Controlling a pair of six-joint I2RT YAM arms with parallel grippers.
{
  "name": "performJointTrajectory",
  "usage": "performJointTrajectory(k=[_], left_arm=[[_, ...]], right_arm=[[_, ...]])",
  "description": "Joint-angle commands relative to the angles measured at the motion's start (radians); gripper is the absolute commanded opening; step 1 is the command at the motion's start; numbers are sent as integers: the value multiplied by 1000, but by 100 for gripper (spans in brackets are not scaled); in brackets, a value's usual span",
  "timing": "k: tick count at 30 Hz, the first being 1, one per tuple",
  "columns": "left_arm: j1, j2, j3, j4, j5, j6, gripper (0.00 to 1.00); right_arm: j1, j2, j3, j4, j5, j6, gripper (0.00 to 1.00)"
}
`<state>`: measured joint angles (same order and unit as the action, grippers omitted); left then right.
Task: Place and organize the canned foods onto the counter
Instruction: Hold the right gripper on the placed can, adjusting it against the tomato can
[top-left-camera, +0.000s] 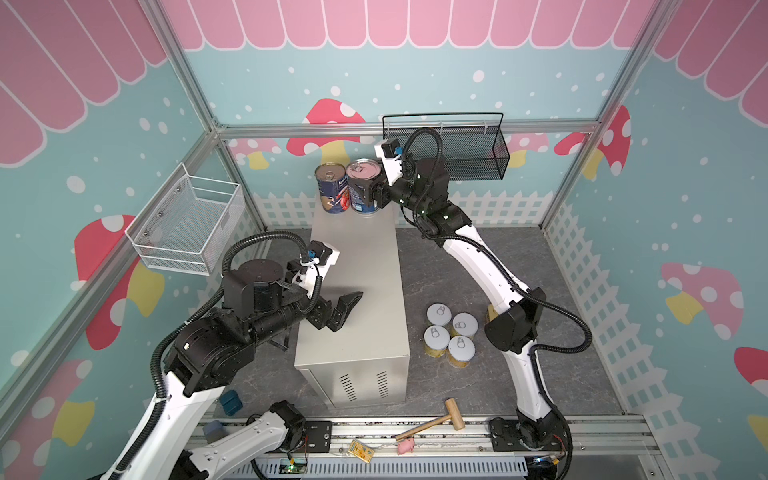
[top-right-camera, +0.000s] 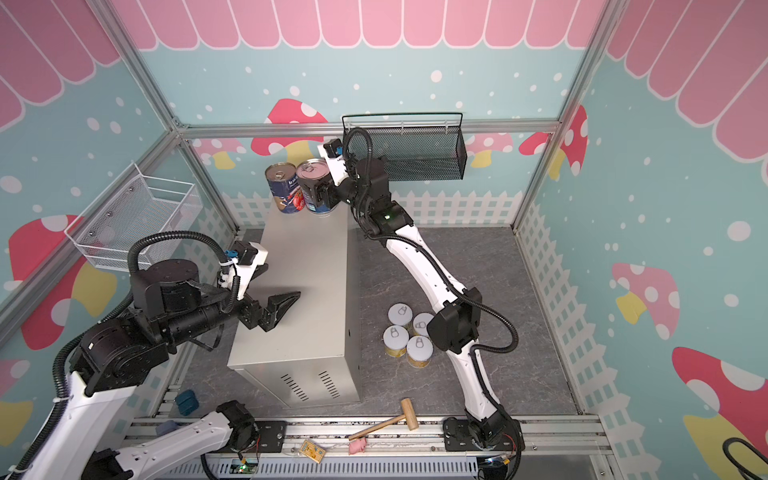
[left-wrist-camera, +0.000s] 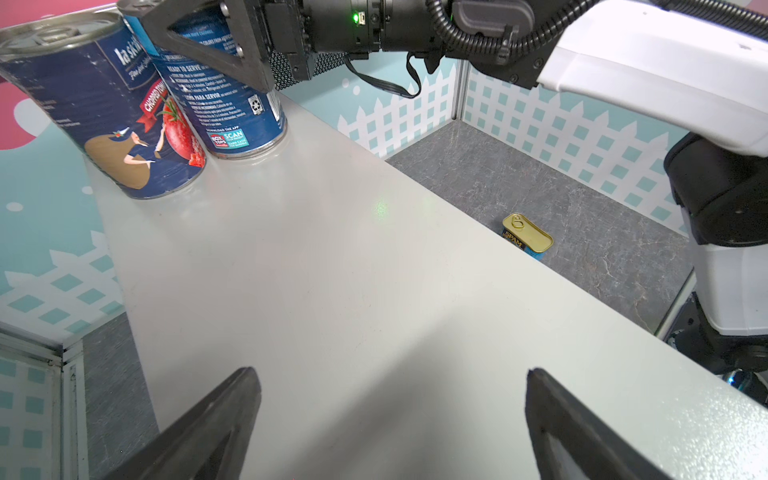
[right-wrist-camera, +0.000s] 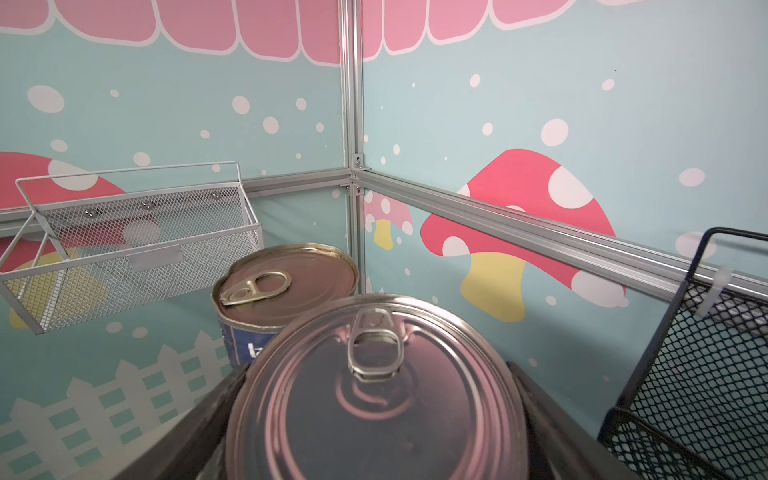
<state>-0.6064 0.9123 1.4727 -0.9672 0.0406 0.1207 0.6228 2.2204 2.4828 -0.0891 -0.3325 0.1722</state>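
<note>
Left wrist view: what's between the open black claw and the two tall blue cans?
Nothing: in the left wrist view only bare beige-grey metal counter top lies between the open left gripper and the tall dark-blue-label cans.

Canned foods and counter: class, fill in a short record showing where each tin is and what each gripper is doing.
tall cans: gold-lid can and silver-lid can, upright side by side at the far end of the counter
short yellow cans: four, clustered on the floor beside the counter
SPAM tin: on the floor
right gripper: closed on the silver-lid can
left gripper: open, empty, above the counter top
still to place: five tins
</note>
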Motion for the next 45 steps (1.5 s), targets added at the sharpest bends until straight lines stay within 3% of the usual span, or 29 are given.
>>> performJointTrajectory(k=[1, 40, 45], left_arm=[[-5, -10, -9, 10, -5, 28, 99], [-5, 7, -1, 22, 8, 34, 99], [-5, 5, -6, 23, 8, 34, 99]], right_arm=[[-7, 16, -17, -115, 30, 4, 66], [-15, -52, -96, -101, 61, -22, 67], [-15, -51, -96, -95, 44, -19, 73]])
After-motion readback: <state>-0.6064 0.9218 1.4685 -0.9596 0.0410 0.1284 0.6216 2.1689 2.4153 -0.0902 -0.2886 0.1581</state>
